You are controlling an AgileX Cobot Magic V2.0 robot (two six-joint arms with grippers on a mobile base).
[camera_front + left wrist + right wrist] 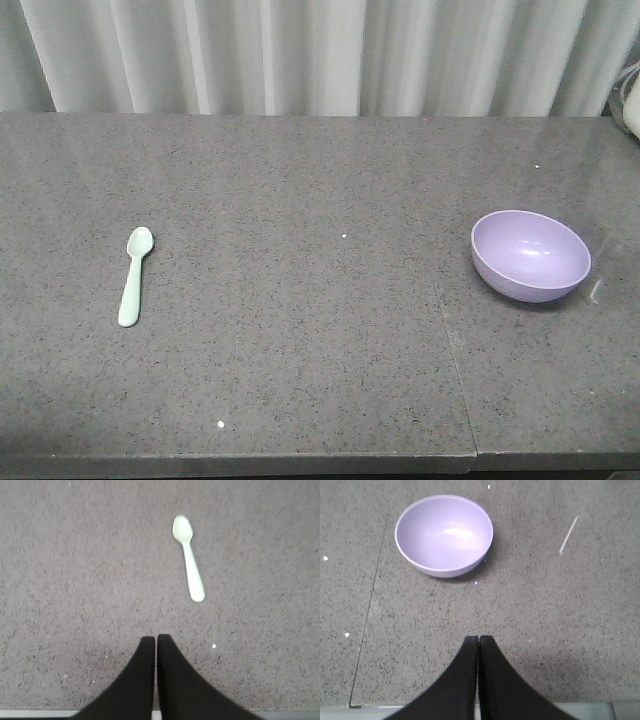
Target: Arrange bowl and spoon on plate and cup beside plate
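A pale mint-green spoon [135, 276] lies flat on the left of the grey counter, scoop end away from the front edge; it shows again in the left wrist view as the spoon [188, 556]. A glossy lavender bowl [530, 255] sits upright and empty on the right, also seen as the bowl [444, 535] from the right wrist. My left gripper [155, 638] is shut on nothing, well short of the spoon. My right gripper [478, 638] is shut on nothing, short of the bowl. The plate and the cup are out of view.
The speckled grey counter [320, 300] has a seam [455, 360] running front to back left of the bowl. A grey curtain [320, 55] hangs behind it. A pale object [632, 100] peeks in at the far right edge. A thin white streak [568, 535] marks the surface right of the bowl.
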